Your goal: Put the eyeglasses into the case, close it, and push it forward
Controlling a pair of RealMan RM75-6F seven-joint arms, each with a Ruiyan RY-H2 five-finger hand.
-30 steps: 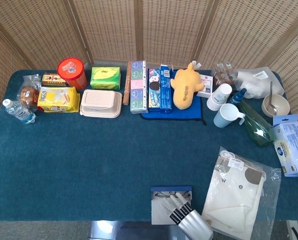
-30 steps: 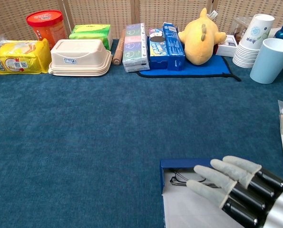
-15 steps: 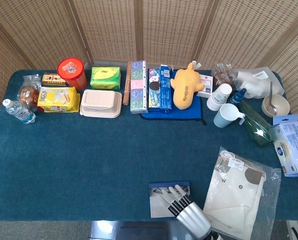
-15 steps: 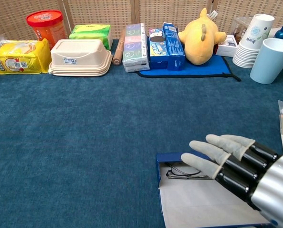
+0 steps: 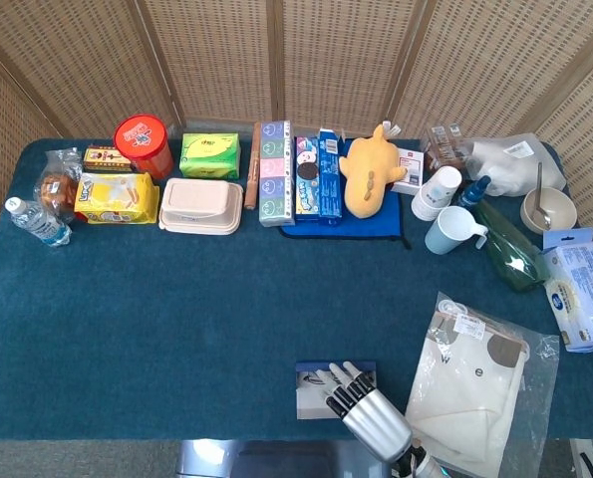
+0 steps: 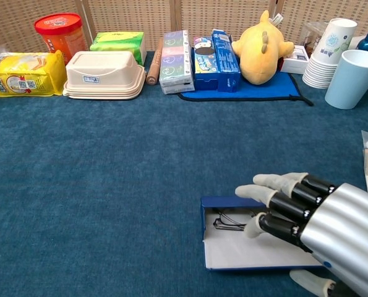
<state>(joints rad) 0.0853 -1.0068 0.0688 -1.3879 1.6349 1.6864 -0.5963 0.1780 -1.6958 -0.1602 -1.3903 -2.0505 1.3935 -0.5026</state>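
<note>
The eyeglass case point(image 5: 311, 395) is a blue box with a white inside, lying open near the table's front edge. In the chest view the case point(image 6: 233, 252) shows the dark-framed eyeglasses point(image 6: 229, 221) lying at its far end; the eyeglasses point(image 5: 319, 378) also show faintly in the head view. My right hand point(image 5: 363, 403) lies over the right part of the case, fingers stretched toward the far rim. In the chest view the right hand point(image 6: 304, 213) covers the case's right side, with the thumb near its front edge. It holds nothing. My left hand is out of both views.
A plastic bag with white cloth point(image 5: 472, 383) lies just right of the case. Along the back stand a yellow plush point(image 5: 368, 169), snack boxes point(image 5: 275, 172), a beige lunch box point(image 5: 201, 205) and cups point(image 5: 448, 230). Bare blue tablecloth point(image 5: 276, 289) stretches between the case and that row.
The case has slid forward, away from the table's front edge, with my right hand moving forward over it. The fingers have bent down onto the case.
</note>
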